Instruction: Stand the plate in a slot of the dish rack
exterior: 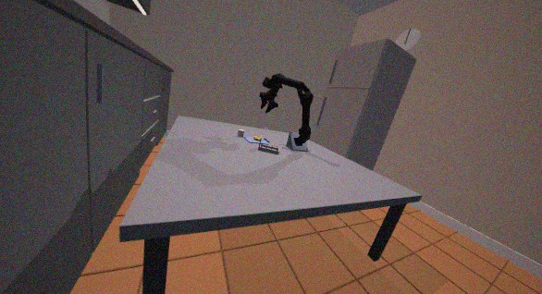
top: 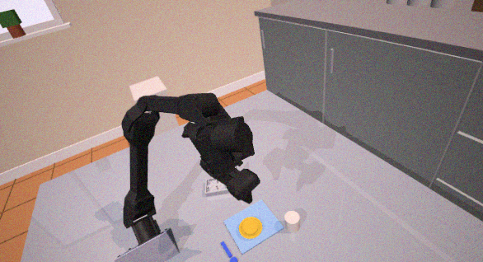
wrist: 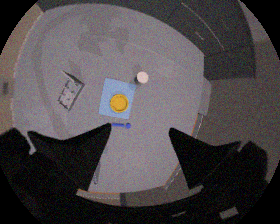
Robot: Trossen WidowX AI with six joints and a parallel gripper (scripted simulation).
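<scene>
Grey table [top: 330,212] [exterior: 250,197] [wrist: 156,150] beside dark cabinets [top: 371,93] [exterior: 46,104] [wrist: 231,55], orange tiled floor [top: 37,177] [exterior: 264,257] below

Kitchen: grey base cabinets [top: 371,89] [exterior: 116,100], long worktop [top: 371,21], tall fridge [exterior: 356,95]

top: dish rack [top: 216,193] partly hidden | blue utensil [top: 227,250] cut by edge

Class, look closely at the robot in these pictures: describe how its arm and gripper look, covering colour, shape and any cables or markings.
The jointed robot arm is black, with chunky, rounded joints. Its black gripper has two wedge-shaped fingers tapering to narrow tips. I can make out no cables or markings.
</scene>
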